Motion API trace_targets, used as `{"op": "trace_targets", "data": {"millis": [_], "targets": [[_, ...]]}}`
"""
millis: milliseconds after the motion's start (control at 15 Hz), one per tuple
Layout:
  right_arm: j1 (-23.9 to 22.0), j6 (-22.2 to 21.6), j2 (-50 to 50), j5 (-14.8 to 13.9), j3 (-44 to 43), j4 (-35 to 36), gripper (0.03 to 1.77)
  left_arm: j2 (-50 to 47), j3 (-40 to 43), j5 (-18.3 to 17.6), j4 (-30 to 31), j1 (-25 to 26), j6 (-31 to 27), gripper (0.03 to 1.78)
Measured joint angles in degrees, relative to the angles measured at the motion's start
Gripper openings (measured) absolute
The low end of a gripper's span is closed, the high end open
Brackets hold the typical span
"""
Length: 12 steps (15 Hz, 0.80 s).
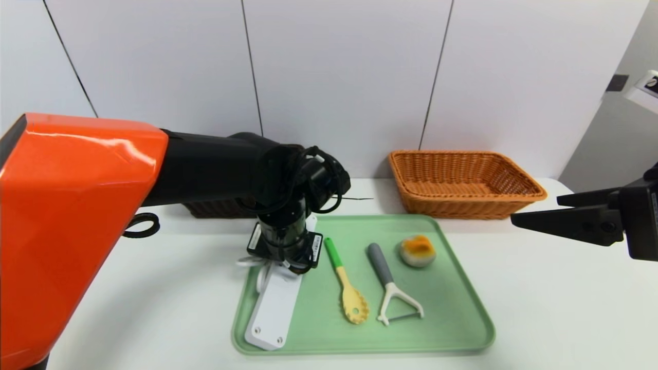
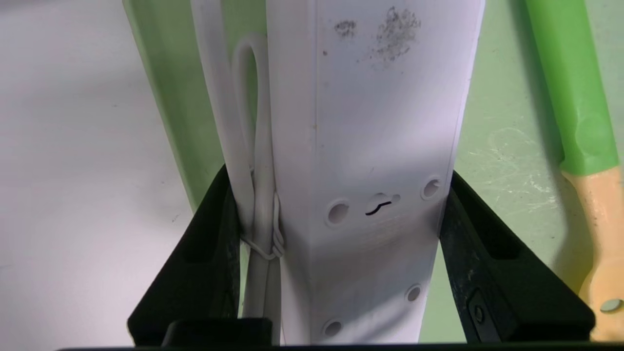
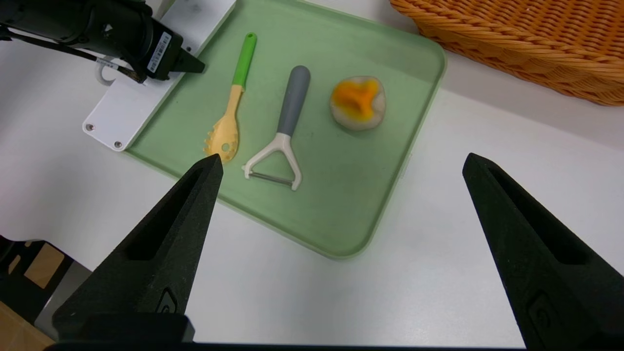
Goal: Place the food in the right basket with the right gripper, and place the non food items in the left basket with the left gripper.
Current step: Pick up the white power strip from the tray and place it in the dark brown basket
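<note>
White panels with thin dark seams stand behind a white bench (image 1: 540, 288). Near the middle of the bench lies a green tray (image 1: 442, 329). Beyond the tray's far right corner is an orange-brown wicker basket (image 1: 462, 208); a dark basket (image 1: 218, 208) sits past its far left corner, mostly behind my left arm.

A long white power strip (image 1: 275, 313) lies along the tray's left edge, its near end by the near left corner. My left end effector (image 2: 336, 209) is directly over it, part-way open, with one finger on each side: one against the strip's flank, the other against the folded white cable (image 2: 263, 146) beside it. The strip's long axis runs from near to far between the fingers, so I judge that closing would squeeze across its width. The left arm is much the nearer. I take this to be the start of the grip, and the bundled cable could slip or come up unevenly.

My right end effector (image 3: 343, 161) waits wide open and empty off the tray's right side.

The left wrist view shows the strip's screw holes and the cable's tie between my fingers; in the head view my own wrist covers that spot. Towards the tray's right edge lie a green-handled spoon (image 1: 347, 288), a grey-handled peeler (image 1: 383, 267) and, nearest the far right corner, a round bun-like food (image 1: 417, 252).
</note>
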State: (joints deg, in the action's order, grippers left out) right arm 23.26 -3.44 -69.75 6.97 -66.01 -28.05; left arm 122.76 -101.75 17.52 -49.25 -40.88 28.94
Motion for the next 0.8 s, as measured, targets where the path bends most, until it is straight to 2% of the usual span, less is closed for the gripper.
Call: {"op": "trace_targets", "data": {"millis": [667,800], "targets": [[0.0,0.02,0.05,0.07,-0.17,0.09,1.7,-6.12,0.07,0.0,-0.26,-0.11,-1.27,1.07],[0.0,0.02,0.05,0.07,-0.3,0.07,1.7,-7.7,0.07,0.0,-0.85,-0.07,-1.6,1.01]]}}
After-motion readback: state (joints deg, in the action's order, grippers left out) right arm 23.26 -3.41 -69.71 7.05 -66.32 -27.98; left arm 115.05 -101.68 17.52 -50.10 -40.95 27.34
